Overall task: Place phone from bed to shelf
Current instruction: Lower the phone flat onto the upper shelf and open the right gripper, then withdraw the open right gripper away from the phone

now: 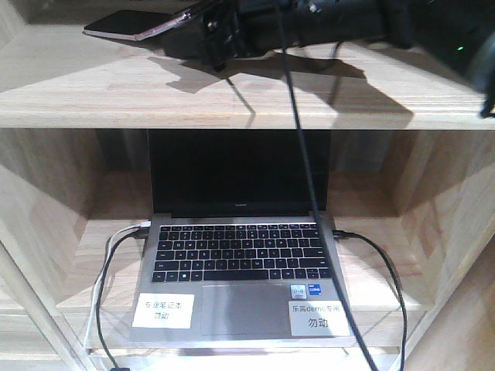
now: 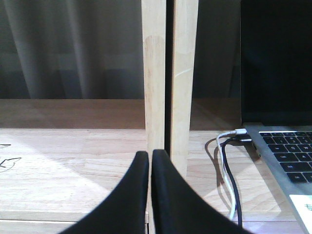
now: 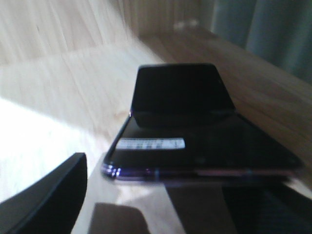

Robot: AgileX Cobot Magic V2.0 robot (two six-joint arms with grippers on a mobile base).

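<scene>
**Phone at the shelf, release pending**

In the front view the phone [image 1: 128, 25] sits at upper left over the top shelf [image 1: 232, 97], with the right gripper [image 1: 203, 29] reaching in from upper right; I read this as the placing step, nearly done; the phone looks low and about flat to the board, though I cannot tell whether it rests fully or is just above it.

Right wrist view: phone [image 3: 190, 126] centre frame, white sticker up, crease across its middle; one dark finger [image 3: 46, 197] at lower left stands apart from the phone's edge; the other side is lost in shadow at lower right, so I cannot tell if the claw grips or has let go.

Left gripper [image 2: 150, 195] is closed on nothing, fingers touching, parked before the upright post [image 2: 169, 73] of the lower bay, presumably clear of the work; laptop [image 1: 244, 263] and its cables [image 2: 229, 180] occupy that bay, which I take as why the phone goes on the board above.

Bed not in view.
</scene>
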